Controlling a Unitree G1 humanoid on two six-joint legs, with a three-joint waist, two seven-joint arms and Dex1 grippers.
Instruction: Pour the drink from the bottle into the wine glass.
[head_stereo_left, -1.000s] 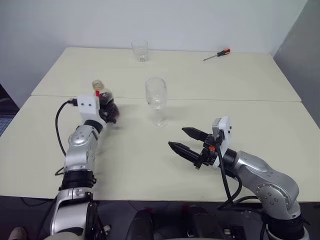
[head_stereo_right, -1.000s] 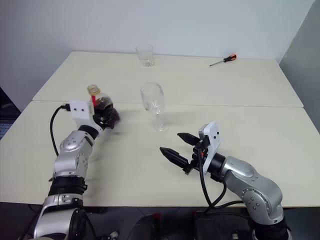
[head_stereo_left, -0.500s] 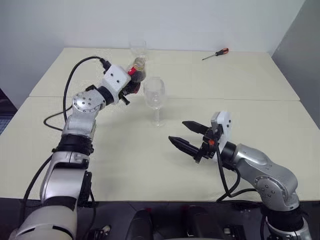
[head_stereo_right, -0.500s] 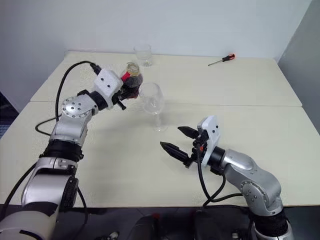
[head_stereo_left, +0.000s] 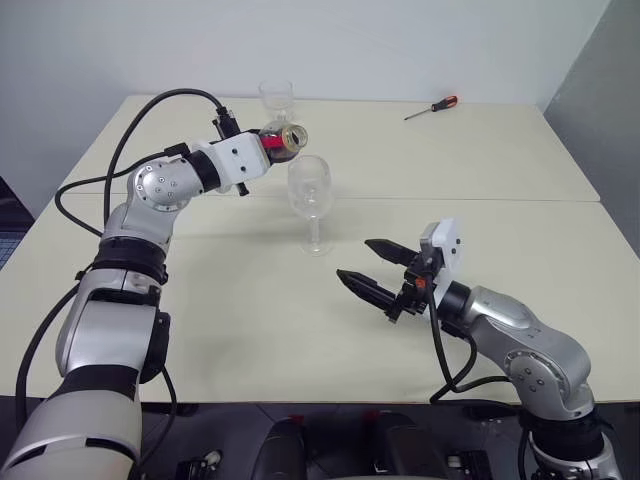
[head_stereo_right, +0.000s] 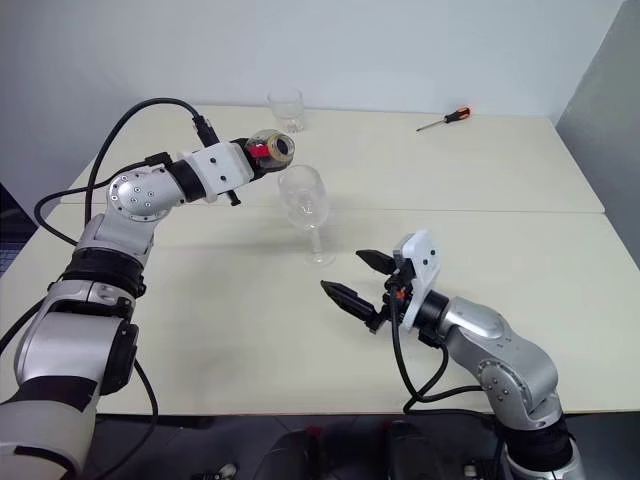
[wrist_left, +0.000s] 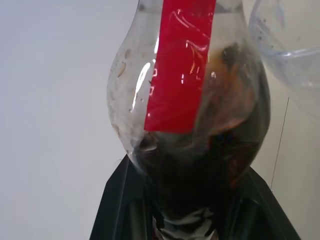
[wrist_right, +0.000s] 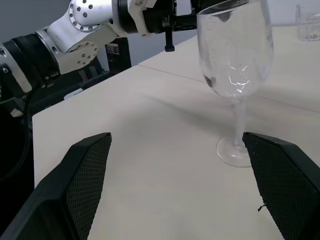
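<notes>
1. Bottle (head_stereo_left: 284, 141) is held in the air by the left gripper (head_stereo_left: 262, 152), whose fingers are closed tight on its body; it lies tipped almost level, its mouth turned toward the wine glass (head_stereo_left: 311, 200).
2. The bottle mouth is just above and beside the rim of the glass, to its left.
3. In the left wrist view the dark brown drink (wrist_left: 220, 150) sits in the lower part of the bottle, near the fingers.
4. The wine glass stands upright on the cream table (head_stereo_left: 250, 320).
5. The right gripper (head_stereo_left: 372, 270) hovers over the table near the foot of the glass, its fingers spread wide and holding nothing.
6. A clear tumbler (head_stereo_left: 279, 101) and a screwdriver (head_stereo_left: 432, 108) lie at the far edge of the table.
</notes>
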